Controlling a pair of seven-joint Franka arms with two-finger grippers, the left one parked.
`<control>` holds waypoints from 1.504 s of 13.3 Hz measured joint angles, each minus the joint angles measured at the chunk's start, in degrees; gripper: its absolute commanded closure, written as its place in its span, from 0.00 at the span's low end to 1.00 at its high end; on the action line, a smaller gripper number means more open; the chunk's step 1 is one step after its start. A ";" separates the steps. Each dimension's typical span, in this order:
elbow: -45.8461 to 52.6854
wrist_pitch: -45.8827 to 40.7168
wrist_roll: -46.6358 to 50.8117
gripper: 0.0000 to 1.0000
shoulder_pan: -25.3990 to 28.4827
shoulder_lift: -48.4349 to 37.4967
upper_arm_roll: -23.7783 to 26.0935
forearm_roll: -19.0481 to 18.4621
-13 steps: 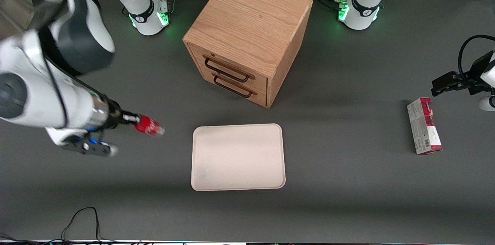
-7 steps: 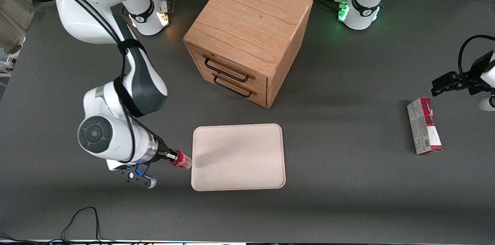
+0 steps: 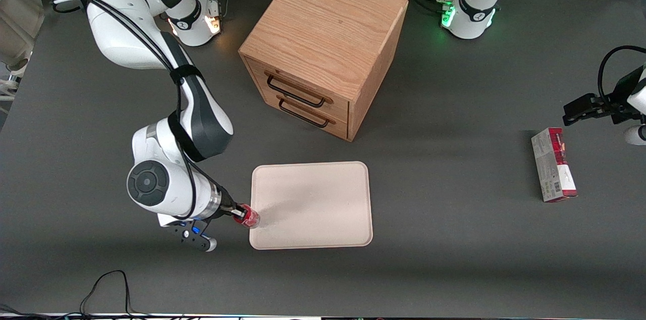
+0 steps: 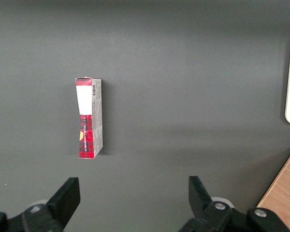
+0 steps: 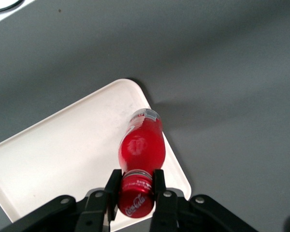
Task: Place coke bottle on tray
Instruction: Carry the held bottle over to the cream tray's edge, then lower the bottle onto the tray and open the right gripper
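Observation:
My right gripper (image 3: 237, 213) is shut on the red cap of the coke bottle (image 3: 248, 217), a tiny red bottle. It hangs over the tray's edge near the corner nearest the front camera at the working arm's end. The cream tray (image 3: 323, 209) lies flat on the table in front of the drawer cabinet. In the right wrist view the fingers (image 5: 113, 186) clamp the cap of the bottle (image 5: 141, 147), and its body points down over the tray's corner (image 5: 63, 159). Whether the bottle touches the tray I cannot tell.
A wooden two-drawer cabinet (image 3: 323, 42) stands farther from the front camera than the tray. A red-and-grey carton (image 3: 553, 164) lies toward the parked arm's end; it also shows in the left wrist view (image 4: 89, 117). A black cable (image 3: 108, 284) lies at the table's near edge.
The right arm has swung down and toward the tray with the bottle in its grip, from well beside the tray to over the tray's edge.

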 measured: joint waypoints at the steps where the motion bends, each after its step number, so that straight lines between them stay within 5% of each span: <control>1: 0.02 0.12 0.05 1.00 0.21 0.33 0.01 0.00; 13: 0.55 3.42 0.93 1.00 1.11 1.59 0.11 0.00; 14: 0.55 3.65 0.96 0.41 1.11 1.78 0.11 0.00; 15: 0.56 4.04 0.99 0.01 1.11 2.00 0.11 0.00; 20: 0.81 4.51 1.10 0.00 1.13 2.22 0.15 0.00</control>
